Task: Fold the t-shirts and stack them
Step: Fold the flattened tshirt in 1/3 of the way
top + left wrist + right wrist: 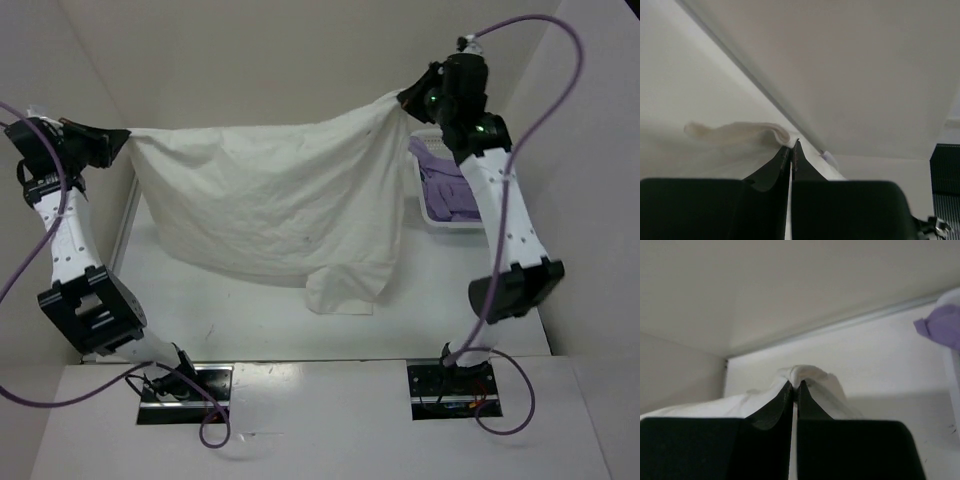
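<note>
A white t-shirt [270, 205] hangs stretched between both grippers above the table, its lower edge and one sleeve drooping onto the table near the middle. My left gripper [118, 143] is shut on the shirt's left corner; the pinched cloth [767, 132] bunches at the fingertips in the left wrist view. My right gripper [408, 100] is shut on the right corner, and the cloth [805, 374] folds over the fingertips in the right wrist view. A purple t-shirt [445, 185] lies in the basket at the right.
A white basket [432, 221] stands at the right side of the table, under the right arm. Walls close in the table on the left, back and right. The purple cloth [942, 327] shows at the right edge of the right wrist view.
</note>
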`<state>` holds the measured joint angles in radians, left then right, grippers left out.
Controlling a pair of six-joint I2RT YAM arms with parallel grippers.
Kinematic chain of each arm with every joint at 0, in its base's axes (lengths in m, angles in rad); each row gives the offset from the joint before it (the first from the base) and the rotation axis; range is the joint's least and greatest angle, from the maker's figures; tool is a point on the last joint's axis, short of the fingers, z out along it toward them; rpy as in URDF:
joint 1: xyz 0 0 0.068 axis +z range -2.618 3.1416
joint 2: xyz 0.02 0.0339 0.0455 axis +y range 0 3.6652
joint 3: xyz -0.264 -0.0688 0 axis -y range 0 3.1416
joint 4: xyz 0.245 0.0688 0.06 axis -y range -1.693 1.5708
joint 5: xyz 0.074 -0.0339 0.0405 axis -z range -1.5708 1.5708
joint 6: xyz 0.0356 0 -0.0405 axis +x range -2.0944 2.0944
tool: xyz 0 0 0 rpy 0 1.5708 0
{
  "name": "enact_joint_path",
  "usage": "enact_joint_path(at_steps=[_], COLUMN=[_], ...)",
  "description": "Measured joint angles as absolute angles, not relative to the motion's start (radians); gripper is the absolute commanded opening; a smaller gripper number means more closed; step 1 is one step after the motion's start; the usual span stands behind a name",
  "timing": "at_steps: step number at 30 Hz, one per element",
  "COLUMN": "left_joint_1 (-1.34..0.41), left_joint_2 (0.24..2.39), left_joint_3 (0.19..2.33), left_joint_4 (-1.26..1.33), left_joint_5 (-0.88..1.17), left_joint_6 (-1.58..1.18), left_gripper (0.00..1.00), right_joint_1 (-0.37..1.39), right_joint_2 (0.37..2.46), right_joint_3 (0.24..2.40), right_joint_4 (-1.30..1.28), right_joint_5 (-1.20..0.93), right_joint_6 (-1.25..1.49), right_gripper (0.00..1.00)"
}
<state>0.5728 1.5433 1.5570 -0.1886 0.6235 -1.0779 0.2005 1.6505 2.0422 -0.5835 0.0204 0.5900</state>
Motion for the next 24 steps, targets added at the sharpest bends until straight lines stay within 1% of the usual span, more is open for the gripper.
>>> enact_joint_path(at_steps=[3, 5, 7, 9, 11, 12, 15, 20, 21, 24], left_joint_1=[0.518, 0.492, 0.468, 0.455, 0.453, 0.453, 0.456, 0.459, 0.459, 0.462], left_joint_2=[1.663, 1.734, 1.805, 1.876, 1.913, 1.919, 1.915, 1.839, 1.819, 1.734], left_joint_3=[1.557, 1.573, 1.618, 1.72, 1.813, 1.856, 1.966, 1.973, 1.953, 1.792], left_joint_4=[-0.191, -0.202, -0.223, -0.252, -0.258, -0.258, -0.237, -0.164, -0.144, -0.068], left_joint_5=[0.595, 0.583, 0.579, 0.575, 0.572, 0.571, 0.572, 0.572, 0.57, 0.558], left_joint_6=[-1.072, -1.073, -1.077, -1.085, -1.102, -1.106, -1.129, -1.156, -1.153, -1.144], left_gripper=[0.0, 0.0, 0.0, 0.0, 0.0, 0.0, 0.0, 0.0, 0.0, 0.0], right_joint_1=[0.199, 0.199, 0.199, 0.198, 0.19, 0.183, 0.149, 0.093, 0.089, 0.087], right_joint_2=[1.845, 1.951, 2.068, 2.172, 2.21, 2.199, 2.106, 1.974, 1.922, 1.723], right_joint_3=[2.091, 2.173, 2.349, 2.569, 2.718, 2.739, 2.707, 2.671, 2.589, 2.209], right_joint_4=[-0.602, -0.643, -0.715, -0.744, -0.745, -0.734, -0.691, -0.662, -0.623, -0.496], right_joint_5=[-0.027, -0.044, -0.06, -0.076, -0.102, -0.112, -0.142, -0.176, -0.181, -0.202], right_joint_6=[0.593, 0.598, 0.605, 0.617, 0.639, 0.65, 0.681, 0.697, 0.693, 0.686], right_gripper=[0.0, 0.0, 0.0, 0.0, 0.0, 0.0, 0.0, 0.0, 0.0, 0.0])
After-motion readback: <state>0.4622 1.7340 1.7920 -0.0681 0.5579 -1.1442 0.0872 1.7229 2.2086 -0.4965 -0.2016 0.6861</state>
